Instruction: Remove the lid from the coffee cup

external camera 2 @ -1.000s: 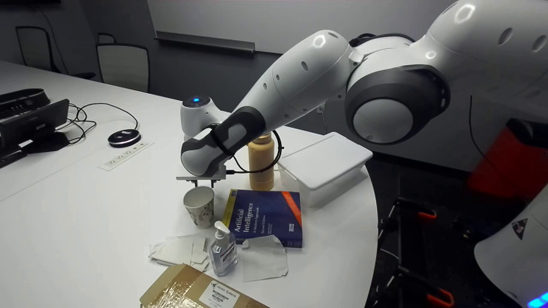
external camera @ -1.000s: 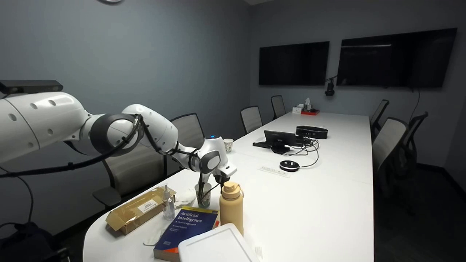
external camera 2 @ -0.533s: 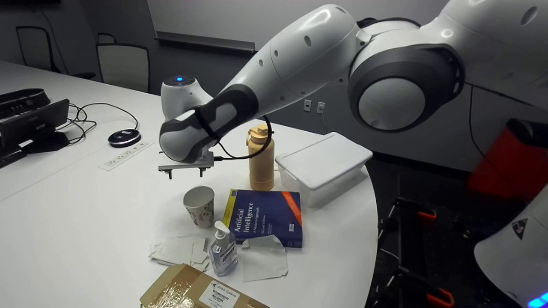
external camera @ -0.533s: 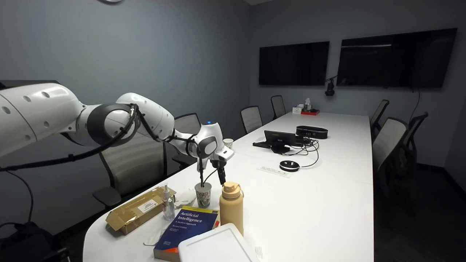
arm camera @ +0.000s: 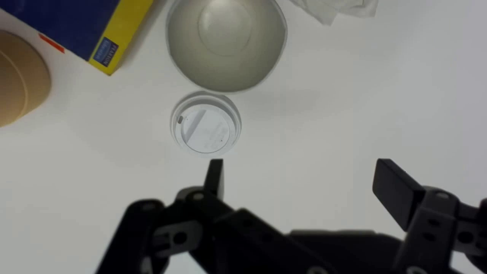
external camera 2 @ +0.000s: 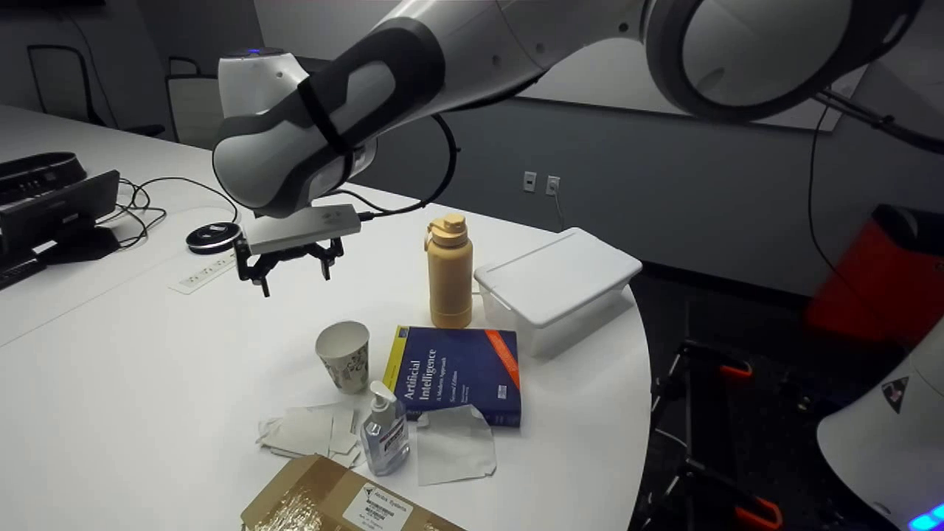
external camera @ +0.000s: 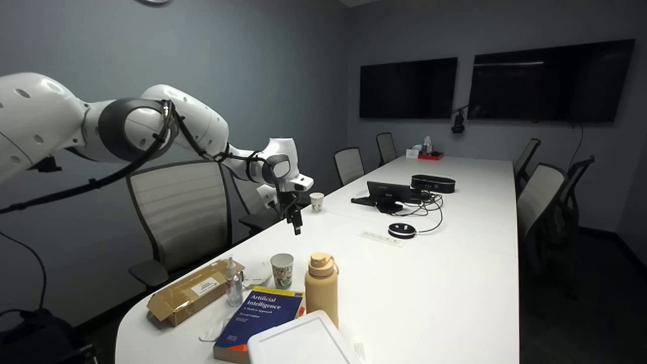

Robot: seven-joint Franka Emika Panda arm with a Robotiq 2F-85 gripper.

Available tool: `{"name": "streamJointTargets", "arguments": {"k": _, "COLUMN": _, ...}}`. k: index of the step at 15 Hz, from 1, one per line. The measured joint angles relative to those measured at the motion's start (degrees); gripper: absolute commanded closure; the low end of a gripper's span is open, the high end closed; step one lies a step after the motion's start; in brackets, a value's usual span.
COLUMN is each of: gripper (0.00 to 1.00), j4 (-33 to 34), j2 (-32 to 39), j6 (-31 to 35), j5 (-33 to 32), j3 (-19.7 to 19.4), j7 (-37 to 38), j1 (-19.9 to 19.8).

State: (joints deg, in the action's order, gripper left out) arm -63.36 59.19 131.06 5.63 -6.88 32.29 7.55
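Gripper (external camera 2: 296, 286) hanging over the table (external camera 2: 147, 413), higher than the cup (external camera 2: 345, 358) and to its left in an exterior view. Jaws standing wide apart, gripping nothing. Lid (arm camera: 205, 129) lying flat on the table, sip hole showing, off the cup and just beside it; in the wrist view the cup's rim is overlapping a sliver of the lid's edge, so cannot tell whether they are touching. Cup standing upright, mouth open. In an exterior view, book (external camera 2: 457, 376) lying right of the cup, bottle (external camera 2: 450, 276) standing beyond the book, tub (external camera 2: 557, 273) sitting far right. Sanitizer (external camera 2: 385, 436) standing near right of the cup, papers (external camera 2: 301, 429) lying on both sides of it, box (external camera 2: 335, 494) lying nearest. In an exterior view, far cup (external camera: 317, 202) standing by the table's left edge, beyond the gripper.
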Motion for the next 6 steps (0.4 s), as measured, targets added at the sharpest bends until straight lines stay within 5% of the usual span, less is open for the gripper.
{"name": "streamJointTargets", "arguments": {"k": 6, "gripper": 0.0, "j4": -8.9, "j2": -7.2, "j6": -4.0, "j5": -0.9, "j3": 2.2, "j7": -7.8, "j1": -0.1}}
